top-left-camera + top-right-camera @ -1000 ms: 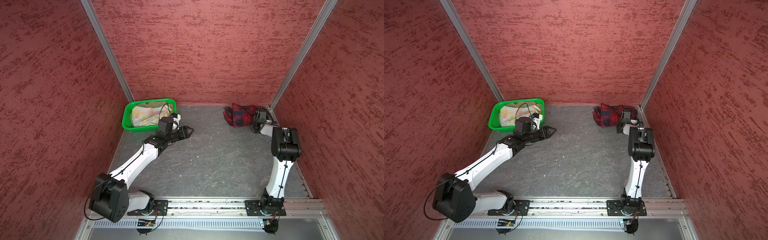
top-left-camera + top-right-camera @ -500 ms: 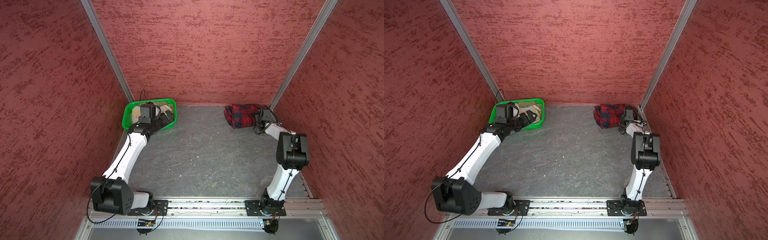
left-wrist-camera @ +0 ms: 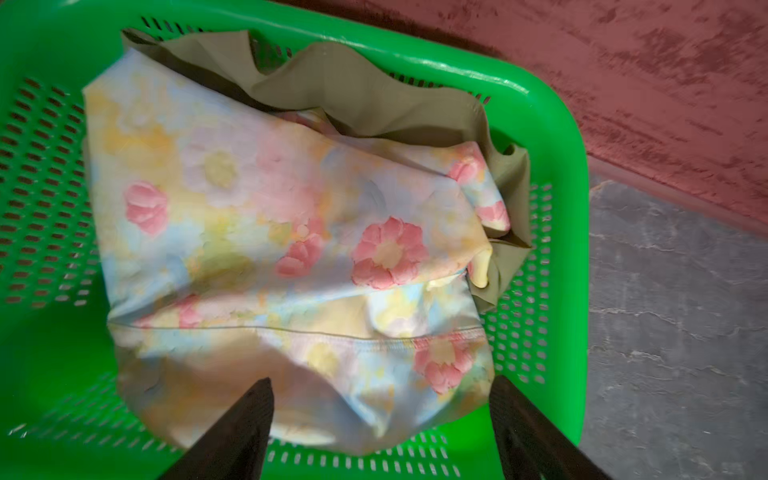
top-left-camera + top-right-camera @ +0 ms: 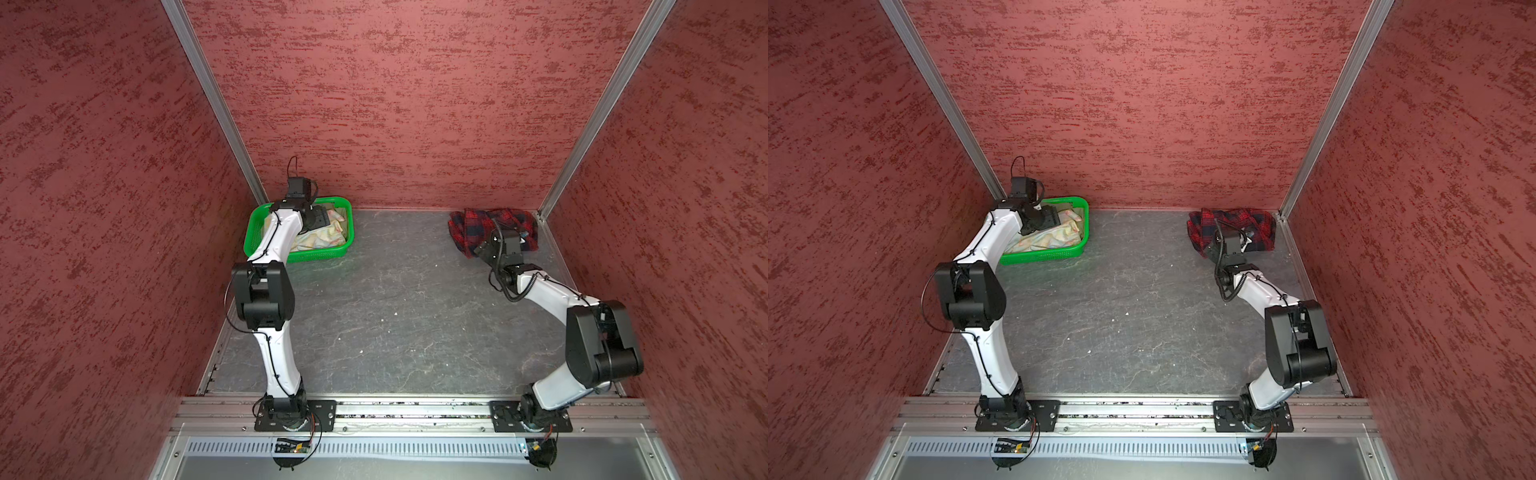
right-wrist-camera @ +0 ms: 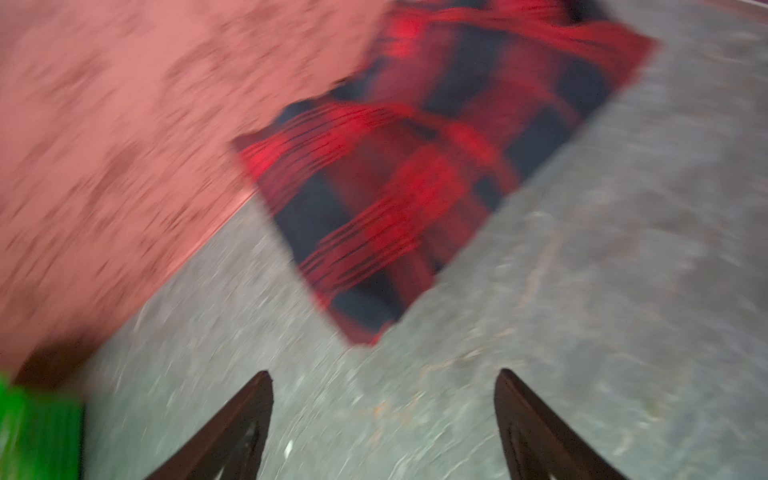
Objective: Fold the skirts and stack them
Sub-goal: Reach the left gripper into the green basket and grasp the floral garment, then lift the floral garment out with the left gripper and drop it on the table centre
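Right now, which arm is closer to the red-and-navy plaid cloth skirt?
Right. The right fingers hang open just short of the red-and-navy plaid cloth skirt; the left fingers are across the table, open above the green perforated plastic basket.

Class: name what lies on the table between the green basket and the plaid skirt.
Nothing: in both top views only bare grey table separates the green basket from the plaid skirt.

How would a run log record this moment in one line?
left gripper: open over floral skirt in basket | right gripper: open, empty, near plaid skirt | khaki skirt: under floral
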